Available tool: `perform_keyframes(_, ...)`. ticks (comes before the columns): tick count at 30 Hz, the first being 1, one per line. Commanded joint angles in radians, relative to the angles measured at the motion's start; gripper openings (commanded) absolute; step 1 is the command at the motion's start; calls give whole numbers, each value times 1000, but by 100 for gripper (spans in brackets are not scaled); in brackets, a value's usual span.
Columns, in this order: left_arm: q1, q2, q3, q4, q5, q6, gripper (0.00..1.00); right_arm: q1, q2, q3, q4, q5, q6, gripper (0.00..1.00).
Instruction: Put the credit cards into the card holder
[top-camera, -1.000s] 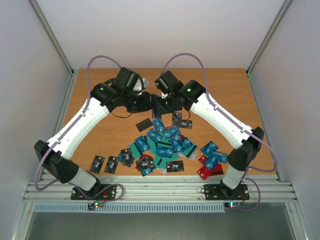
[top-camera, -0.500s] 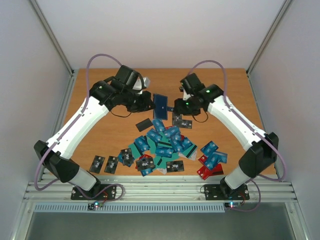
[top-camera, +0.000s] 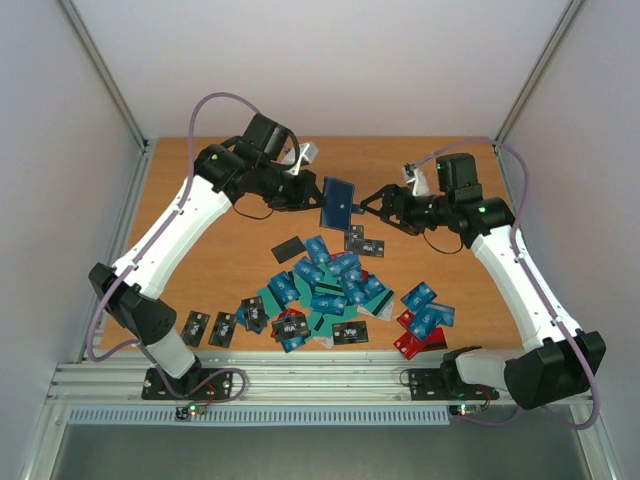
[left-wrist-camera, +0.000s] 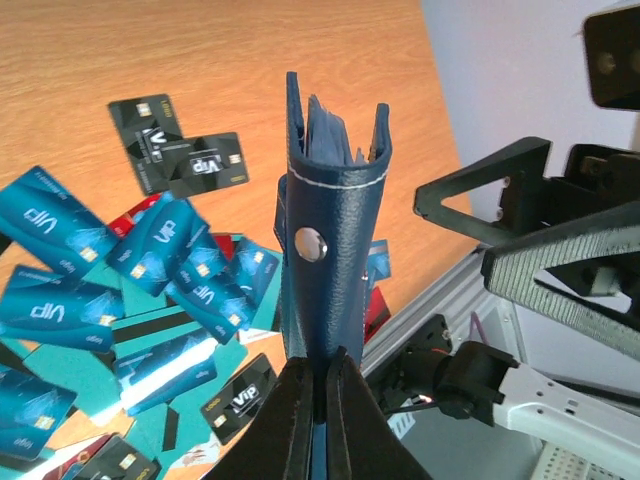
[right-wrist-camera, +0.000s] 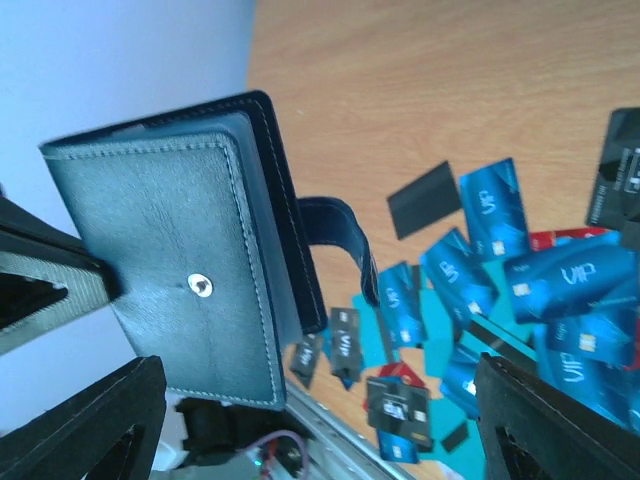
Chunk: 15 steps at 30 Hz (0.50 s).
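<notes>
Card holder (top-camera: 339, 203), navy-blue folding leather, hangs above the wooden desk (top-camera: 240, 265), clenched in the left gripper (left-wrist-camera: 320, 362). The right gripper (top-camera: 368, 205) is released beside it. Blue, teal, black and red plastic credit cards (top-camera: 325, 285) litter the desk's near edge.

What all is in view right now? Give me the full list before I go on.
card holder: one, dark navy, held up off the table at the far middle, its snap flap hanging loose.
cards: many, blue, teal, black and red, loose on the table; most overlap in a pile at the near middle, a few black ones lie apart to the near left, and a few red and blue ones are at the near right.
table: one, orange-brown wood, under everything.
metal rail: one, silver, along the near edge.
left gripper: one, black, shut on the card holder's edge.
right gripper: one, black, open, just right of the card holder and holding nothing.
</notes>
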Motion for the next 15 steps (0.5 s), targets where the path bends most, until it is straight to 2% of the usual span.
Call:
perform_keyframes(1,2,16,72,57,103,0,0,-67,-32,-44,155,-190,111,85)
perform_keyframes(7,2,15,85,128,215,-60,0,-123,-7,-31,181,-248,119,79)
perform_keyframes(15,2,0,77,208,283,-128,0,-159,3,-38,201,-303,116,61)
